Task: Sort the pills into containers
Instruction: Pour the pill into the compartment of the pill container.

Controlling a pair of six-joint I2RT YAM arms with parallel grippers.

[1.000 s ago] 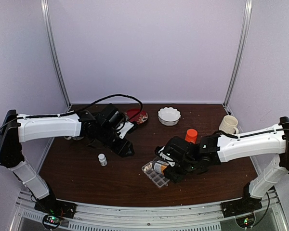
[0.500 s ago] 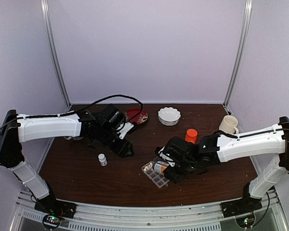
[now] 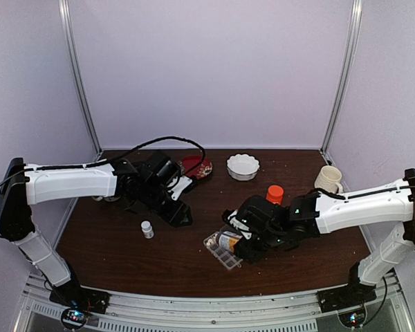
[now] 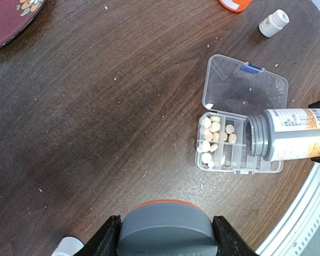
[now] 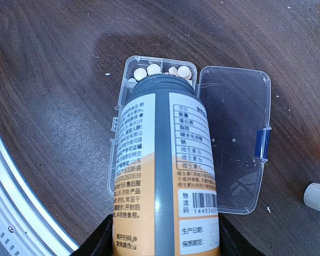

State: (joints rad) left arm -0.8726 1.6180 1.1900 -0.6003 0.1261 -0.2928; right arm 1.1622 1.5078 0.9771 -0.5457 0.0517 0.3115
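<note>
The clear pill box lies open at the front middle of the table, its hinged lid flat beside it. Several whitish and cream pills fill cells at one end of the box. My right gripper is shut on a grey bottle with an orange-and-white label. That bottle is tilted, its open mouth over the box's cells and the pills. My left gripper, to the left of the box, is shut on a grey cap with an orange rim.
An orange-capped bottle stands behind the right gripper. A small white bottle sits left of the box; another lies beyond the lid. A white scalloped bowl, red plate and mug are at the back.
The right gripper and its bottle have stayed almost in place over the pill box. The left arm has not moved.
</note>
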